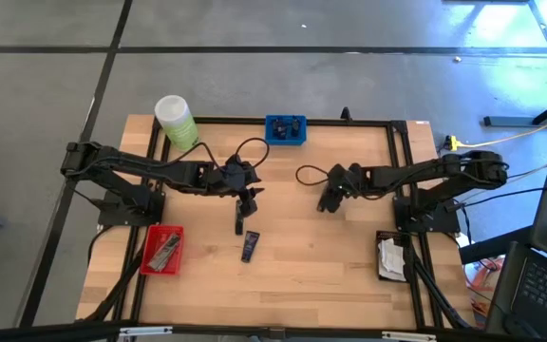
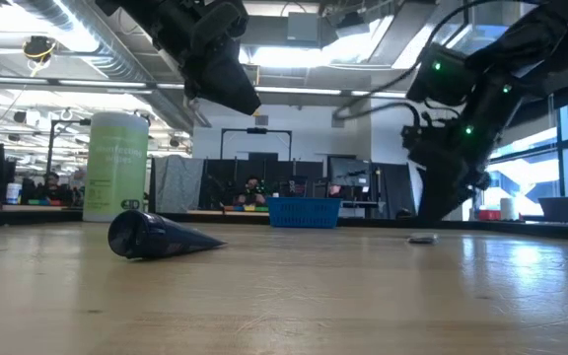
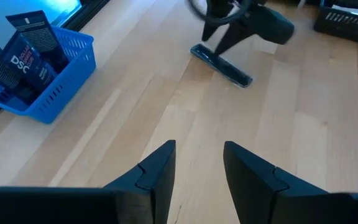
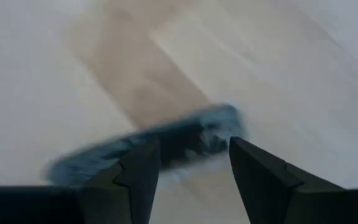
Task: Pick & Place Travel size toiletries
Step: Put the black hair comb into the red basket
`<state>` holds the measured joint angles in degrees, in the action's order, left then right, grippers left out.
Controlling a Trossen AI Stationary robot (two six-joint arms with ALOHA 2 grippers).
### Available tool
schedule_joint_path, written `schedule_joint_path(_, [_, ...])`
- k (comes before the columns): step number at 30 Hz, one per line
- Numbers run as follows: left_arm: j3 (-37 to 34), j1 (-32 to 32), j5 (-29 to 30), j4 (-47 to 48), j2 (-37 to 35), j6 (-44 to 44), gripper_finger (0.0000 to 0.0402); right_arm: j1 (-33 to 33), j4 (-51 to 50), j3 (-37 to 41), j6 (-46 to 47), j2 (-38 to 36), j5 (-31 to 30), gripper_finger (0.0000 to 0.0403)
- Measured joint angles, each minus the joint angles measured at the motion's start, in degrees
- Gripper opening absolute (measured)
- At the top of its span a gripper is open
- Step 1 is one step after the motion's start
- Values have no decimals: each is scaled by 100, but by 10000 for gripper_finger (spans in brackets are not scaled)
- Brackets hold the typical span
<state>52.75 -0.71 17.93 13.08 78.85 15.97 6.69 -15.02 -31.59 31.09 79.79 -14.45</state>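
Note:
A dark, flat tube (image 3: 221, 64) lies on the wooden table under my right gripper (image 1: 325, 202). In the right wrist view the same tube (image 4: 166, 146) lies crosswise just beyond the open fingers (image 4: 194, 146), which stand either side of its right-hand half. My left gripper (image 1: 247, 198) hangs above the table's middle, open (image 3: 199, 149), with nothing between its fingers. A dark navy tube (image 1: 251, 246) lies flat toward the near edge; in the low view it is a dark cone (image 2: 156, 237). Another slim dark item (image 1: 239, 225) lies just near of the left gripper.
A blue basket (image 1: 285, 129) of dark packets stands at the far edge, and a big green bottle (image 1: 175, 121) at the far left. The red tray (image 1: 162, 249) holds grey tubes at the near left. The black tray (image 1: 390, 256) holds white sachets at the near right.

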Motion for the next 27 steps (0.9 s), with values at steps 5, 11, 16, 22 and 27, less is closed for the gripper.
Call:
schedule_joint_path(5, [0, 0, 2, 0, 0, -2, 132, 73, -346, -2, 175, 0, -145, 189])
schedule_joint_path(11, [0, 0, 0, 0, 0, 7, 130, 182, -348, -2, 300, 0, 19, 173])
schedule_joint_path(16, [0, 0, 1, 0, 0, 129, 130, 270, -346, 0, 306, 0, 171, 181])
schedule_joint_path(22, [0, 0, 2, 0, 0, 129, 129, 299, -316, -1, 317, 0, -103, 189])
schedule_joint_path(27, [0, 0, 2, 0, 0, 131, 129, 313, -298, 0, 431, 0, -325, 178])
